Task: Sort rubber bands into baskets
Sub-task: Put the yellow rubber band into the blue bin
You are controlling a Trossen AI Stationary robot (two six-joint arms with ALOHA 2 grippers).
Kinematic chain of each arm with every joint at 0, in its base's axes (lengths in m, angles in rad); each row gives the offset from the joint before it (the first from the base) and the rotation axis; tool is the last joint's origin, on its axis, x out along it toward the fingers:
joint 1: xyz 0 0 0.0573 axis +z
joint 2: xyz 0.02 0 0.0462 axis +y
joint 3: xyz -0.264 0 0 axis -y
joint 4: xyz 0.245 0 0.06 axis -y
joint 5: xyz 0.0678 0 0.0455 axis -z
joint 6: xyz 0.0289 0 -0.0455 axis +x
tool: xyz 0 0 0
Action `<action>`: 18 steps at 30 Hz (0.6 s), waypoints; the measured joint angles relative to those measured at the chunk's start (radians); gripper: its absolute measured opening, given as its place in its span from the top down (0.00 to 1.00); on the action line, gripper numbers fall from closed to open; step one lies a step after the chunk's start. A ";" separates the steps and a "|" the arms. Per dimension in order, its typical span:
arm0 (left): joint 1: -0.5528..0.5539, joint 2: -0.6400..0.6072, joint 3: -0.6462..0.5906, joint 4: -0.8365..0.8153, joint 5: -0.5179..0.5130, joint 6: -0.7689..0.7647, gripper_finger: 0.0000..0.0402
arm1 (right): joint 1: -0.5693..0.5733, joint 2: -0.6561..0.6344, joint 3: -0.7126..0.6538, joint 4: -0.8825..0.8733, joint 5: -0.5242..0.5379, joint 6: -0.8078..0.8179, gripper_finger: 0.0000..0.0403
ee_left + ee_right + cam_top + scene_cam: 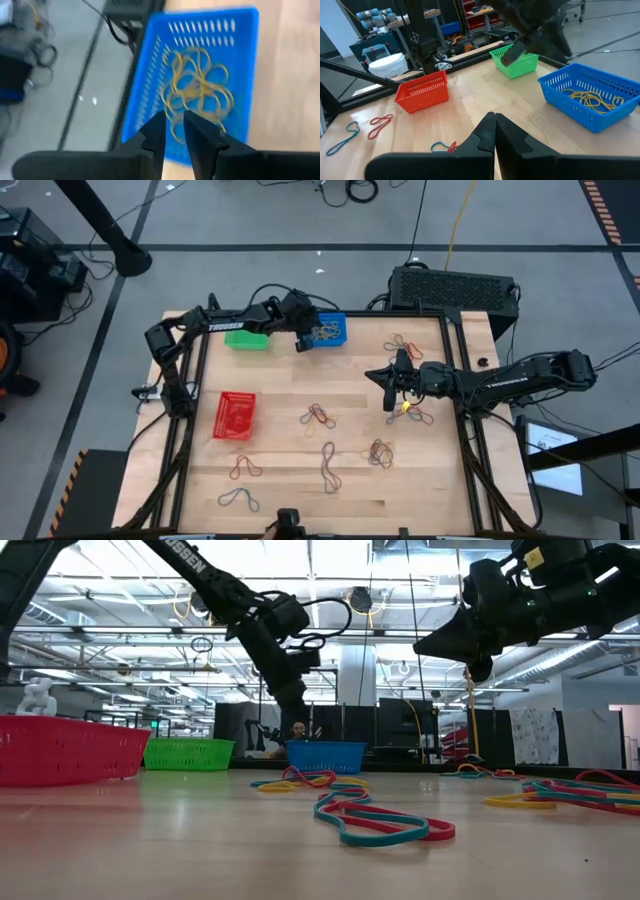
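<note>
Teal-and-red rubber bands lie nearest the low camera, a tangled pair stretched across the wooden worktop; more bands trail off toward the right edge of that view. From above, the same bands appear as small separate clusters scattered over the middle and near half of the worktop.

Along the far edge, the green basket and the blue basket sit near each other, each with its long side parallel to that edge. Closer to the left edge, the red basket stands with its long axis running from near to far.

The left wrist view looks down into the blue basket, showing a loose heap of yellow-tan bands on its floor. The left gripper hangs just above that basket, its fingers slightly parted with nothing between them.

The right gripper hovers over the right half of the worktop, above a small cluster with a yellow band. Its fingers are pressed together, and no band can be seen held between them. The right wrist view takes in all three baskets at once, with the left arm in front of the green one.
</note>
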 joint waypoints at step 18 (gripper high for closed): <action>-0.282 -0.669 -0.573 0.450 0.179 -0.298 0.88 | 0.027 0.000 0.057 -0.064 0.002 0.154 1.00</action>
